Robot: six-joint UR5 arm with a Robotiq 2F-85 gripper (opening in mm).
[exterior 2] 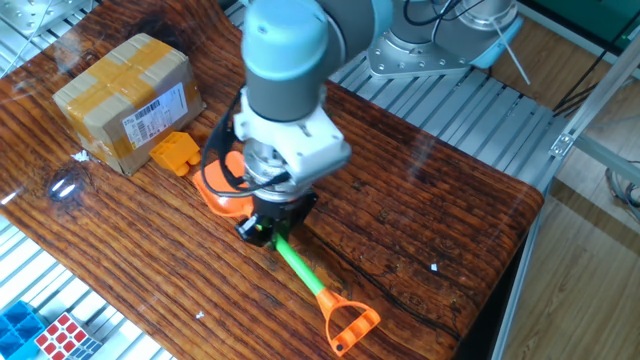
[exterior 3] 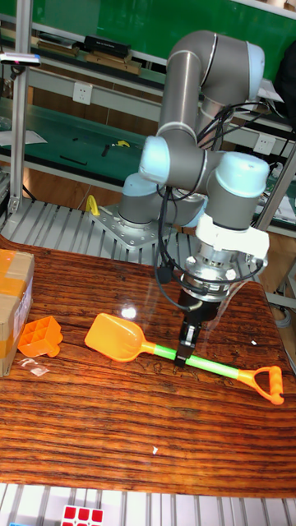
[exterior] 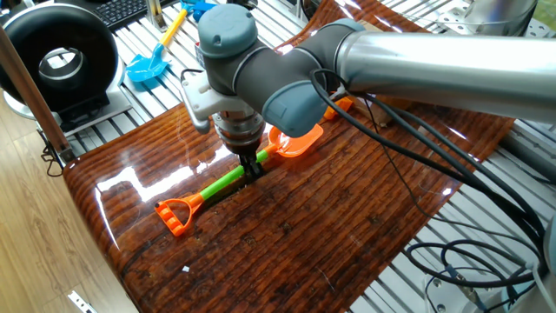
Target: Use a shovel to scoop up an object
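The shovel (exterior 3: 210, 365) is held a little above the dark wooden board, with its orange blade (exterior 2: 222, 190) to the left and its orange loop end (exterior 2: 348, 322) to the right. My gripper (exterior 2: 262, 229) points straight down and is shut on the green shaft (exterior: 224, 183) just behind the blade. The object, a small orange brick (exterior 2: 175, 152), rests on the board left of the blade with a short gap between them. In the tall fixed view the brick (exterior 3: 39, 337) shows its hollow grid. My arm hides most of it in one fixed view.
A brown cardboard box (exterior 2: 125, 100) stands right behind the brick. A multicoloured puzzle cube (exterior 2: 62, 335) sits off the board's near edge. A blue shovel with a yellow shaft (exterior: 148, 68) and a black round device (exterior: 61, 56) lie beyond the board.
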